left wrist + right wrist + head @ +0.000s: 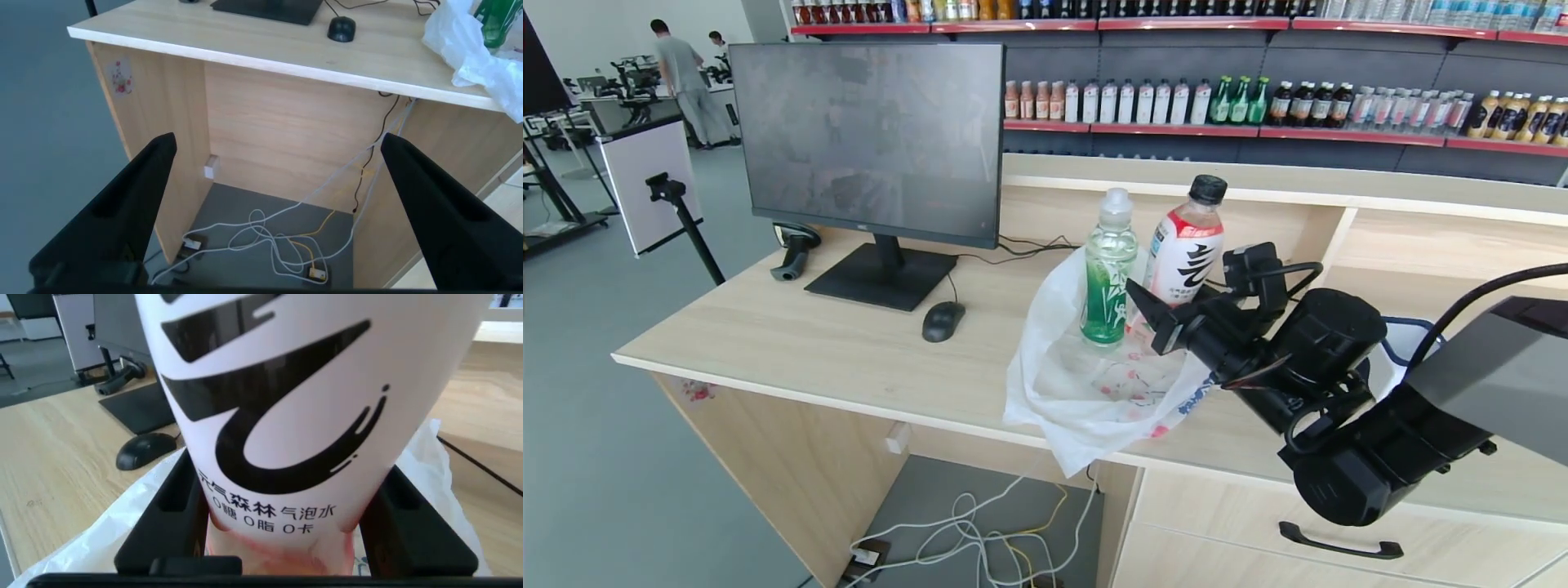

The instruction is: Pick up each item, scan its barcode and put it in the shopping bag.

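Wooden counter carries monitor, mouse, scanner (beside monitor), shopping bag.

Monitor standing toward back left corner of worktop; black mouse just beside its base. Loose cables on floor below. Stocked shelves behind.

The right gripper is matte black, its fingers flat wedges narrowing to points. Just behind them sits a small boxy black camera with a thin cable looping back. Farther behind the fingers come rounded black joint housings, a thick cable, also black, and a flat grey panel. The left gripper has two black tapering fingers.
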Robot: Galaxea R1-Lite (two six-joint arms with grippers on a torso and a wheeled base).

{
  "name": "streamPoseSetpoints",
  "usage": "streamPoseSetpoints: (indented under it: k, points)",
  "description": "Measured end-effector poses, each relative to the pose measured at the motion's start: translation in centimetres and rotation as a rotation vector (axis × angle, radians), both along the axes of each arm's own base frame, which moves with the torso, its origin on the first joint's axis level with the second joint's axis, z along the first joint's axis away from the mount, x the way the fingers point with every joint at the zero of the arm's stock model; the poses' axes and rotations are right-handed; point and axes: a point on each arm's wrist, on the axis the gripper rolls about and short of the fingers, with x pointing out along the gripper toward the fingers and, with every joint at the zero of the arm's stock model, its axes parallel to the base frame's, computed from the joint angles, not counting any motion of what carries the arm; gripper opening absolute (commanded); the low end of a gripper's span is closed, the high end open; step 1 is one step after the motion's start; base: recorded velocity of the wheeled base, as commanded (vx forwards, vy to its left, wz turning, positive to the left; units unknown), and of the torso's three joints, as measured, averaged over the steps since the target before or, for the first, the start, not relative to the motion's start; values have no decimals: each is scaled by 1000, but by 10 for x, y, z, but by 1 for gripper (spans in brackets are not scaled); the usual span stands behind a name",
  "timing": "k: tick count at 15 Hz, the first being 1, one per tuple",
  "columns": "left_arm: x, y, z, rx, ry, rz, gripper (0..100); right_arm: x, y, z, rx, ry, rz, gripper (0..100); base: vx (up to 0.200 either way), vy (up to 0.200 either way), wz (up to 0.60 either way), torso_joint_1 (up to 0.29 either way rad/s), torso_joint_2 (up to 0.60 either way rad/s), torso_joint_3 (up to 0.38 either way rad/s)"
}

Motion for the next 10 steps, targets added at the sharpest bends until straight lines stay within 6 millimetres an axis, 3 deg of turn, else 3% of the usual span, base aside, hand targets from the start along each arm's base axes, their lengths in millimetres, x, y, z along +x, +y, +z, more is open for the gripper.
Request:
streamPoseSetpoints:
  k: [10]
  points:
    - [0, 0, 0, 0, -1, 1, 100, 19, 9, -50, -68, 95, 4, 0, 0, 0, 0, 0, 0, 0]
